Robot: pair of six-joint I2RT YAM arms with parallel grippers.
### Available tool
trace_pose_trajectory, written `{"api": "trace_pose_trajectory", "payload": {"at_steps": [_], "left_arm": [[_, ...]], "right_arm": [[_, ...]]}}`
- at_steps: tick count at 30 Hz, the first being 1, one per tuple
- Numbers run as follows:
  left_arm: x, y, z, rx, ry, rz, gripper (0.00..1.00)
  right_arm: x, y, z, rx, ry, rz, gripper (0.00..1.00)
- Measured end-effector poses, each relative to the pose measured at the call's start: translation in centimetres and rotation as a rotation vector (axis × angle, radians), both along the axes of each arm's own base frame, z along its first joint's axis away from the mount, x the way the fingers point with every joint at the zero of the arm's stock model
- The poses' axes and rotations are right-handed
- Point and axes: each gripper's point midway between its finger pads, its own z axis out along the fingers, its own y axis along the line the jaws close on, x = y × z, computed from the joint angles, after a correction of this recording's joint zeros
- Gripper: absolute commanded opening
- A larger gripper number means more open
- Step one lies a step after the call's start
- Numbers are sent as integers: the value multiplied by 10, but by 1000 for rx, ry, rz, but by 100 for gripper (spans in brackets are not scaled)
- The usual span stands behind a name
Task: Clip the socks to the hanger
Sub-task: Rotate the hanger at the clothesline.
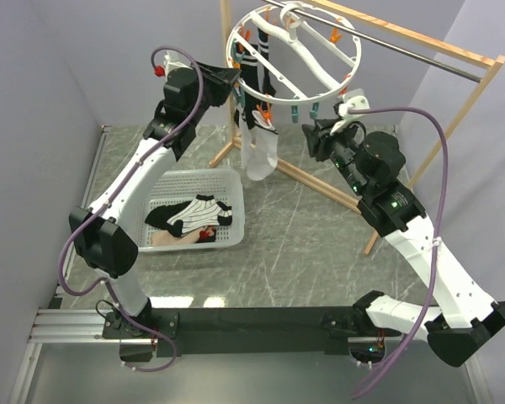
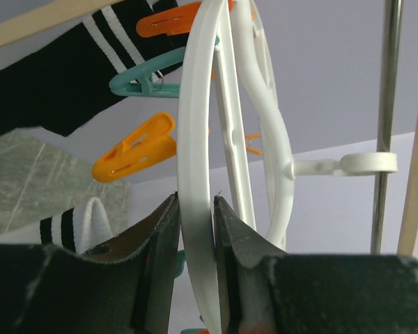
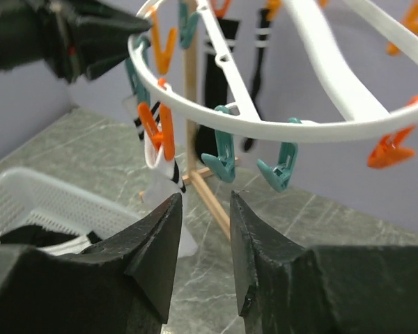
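Observation:
The round white hanger (image 1: pixel 296 95) hangs from a metal rod, with orange and teal clips around its ring. My left gripper (image 1: pixel 233 77) is shut on the ring (image 2: pixel 195 139) at its left side, a finger on each face. A white sock (image 1: pixel 259 151) and black socks with white stripes (image 1: pixel 257 76) hang clipped to the hanger. My right gripper (image 1: pixel 311 130) is open and holds nothing, just below the ring's near edge (image 3: pixel 279 129) and beneath two teal clips (image 3: pixel 223 156). A striped sock (image 1: pixel 198 212) and a black one (image 1: pixel 164 215) lie in the basket.
The white perforated basket (image 1: pixel 236 210) stands on the table at the left, under my left arm. The wooden frame (image 1: pixel 320 181) with its metal rod (image 1: pixel 421 50) holds the hanger, and its foot bars run across the table between the arms.

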Motion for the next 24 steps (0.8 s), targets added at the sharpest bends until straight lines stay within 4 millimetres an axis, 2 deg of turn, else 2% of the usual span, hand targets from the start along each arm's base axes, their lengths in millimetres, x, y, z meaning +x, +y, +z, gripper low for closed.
{"api": "trace_pose_trajectory", "payload": {"at_steps": [4, 8, 12, 16, 18, 21, 24], "left_arm": [[3, 8, 4, 3, -8, -10, 31], [1, 4, 0, 11, 5, -32, 32], [1, 2, -3, 19, 11, -42, 32], [3, 1, -4, 23, 11, -54, 32], [3, 1, -5, 24, 12, -58, 32], [3, 1, -5, 27, 10, -62, 32], [4, 3, -5, 29, 9, -67, 32]], "right_arm": [[1, 20, -11, -47, 18, 96, 45], [2, 33, -20, -82, 27, 160, 48], [5, 40, -27, -112, 30, 192, 58], [10, 42, -29, -149, -2, 195, 61], [11, 42, -30, -164, -36, 193, 66], [13, 38, -40, -188, -62, 193, 82], [17, 31, -46, -203, -61, 194, 85]]}}
